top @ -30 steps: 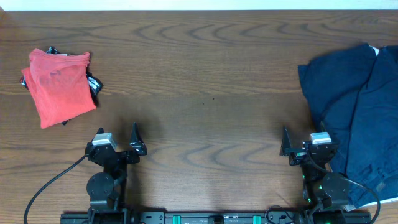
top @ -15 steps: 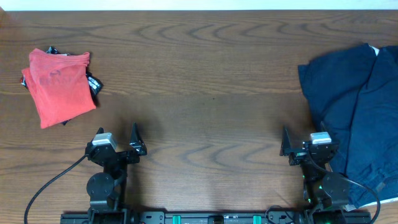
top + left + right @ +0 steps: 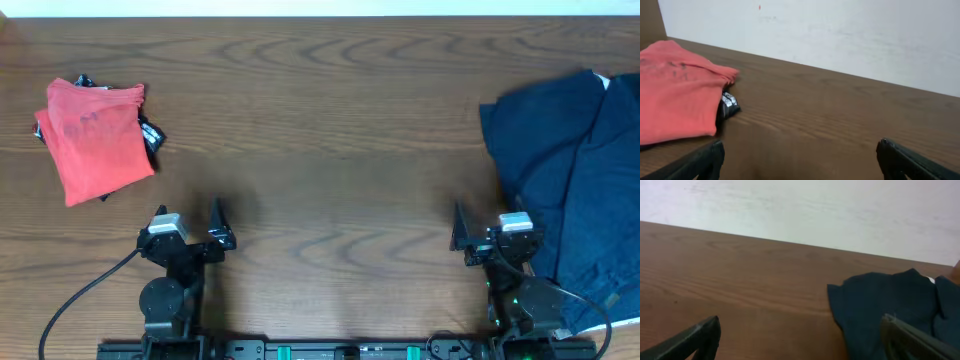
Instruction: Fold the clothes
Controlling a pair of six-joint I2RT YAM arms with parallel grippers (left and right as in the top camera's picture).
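Note:
A folded coral-red T-shirt lies at the far left of the table, on top of a black garment with white print that peeks out at its right edge. It also shows in the left wrist view. A loose heap of navy blue T-shirts lies at the right edge and shows in the right wrist view. My left gripper is open and empty near the front edge, well short of the red shirt. My right gripper is open and empty, just left of the navy heap.
The wooden table runs to a white wall at the back. A black cable trails from the left wrist camera toward the front left corner. Part of the navy heap hangs past the table's right edge.

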